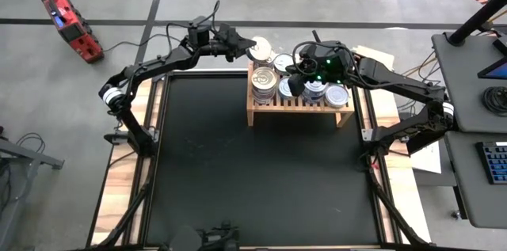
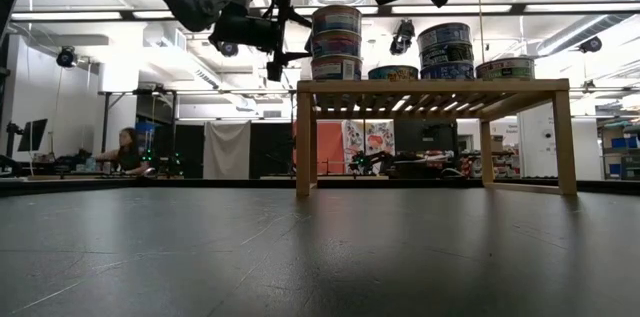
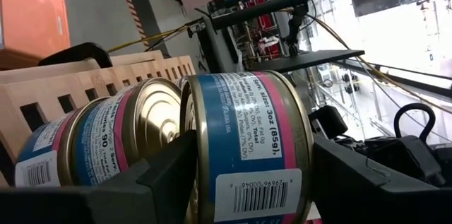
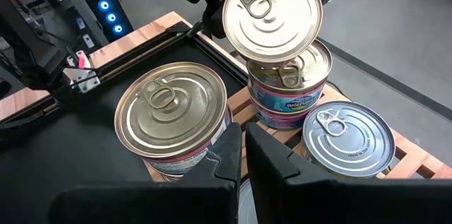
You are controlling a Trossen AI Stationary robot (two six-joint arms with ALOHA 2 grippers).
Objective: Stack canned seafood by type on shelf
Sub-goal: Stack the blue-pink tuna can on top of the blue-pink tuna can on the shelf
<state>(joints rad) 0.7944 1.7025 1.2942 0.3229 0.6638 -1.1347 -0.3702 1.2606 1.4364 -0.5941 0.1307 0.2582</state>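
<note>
A blue-labelled tin (image 3: 244, 146), pinched by the left gripper (image 3: 247, 181), sits atop the stack at the shelf (image 1: 297, 106)'s back left corner, its label legible only from the left wrist, while the right gripper (image 4: 244, 146) hovers above the tins, fingers pressed together.

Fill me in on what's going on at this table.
Two robot arms are sorting canned seafood onto a low wooden shelf. The left gripper holds a blue-labelled can in its jaws, level with the top of a stack of blue cans at the shelf's end. The right gripper hovers shut and empty over the cans on the shelf. Several cans already sit there, some stacked.
</note>
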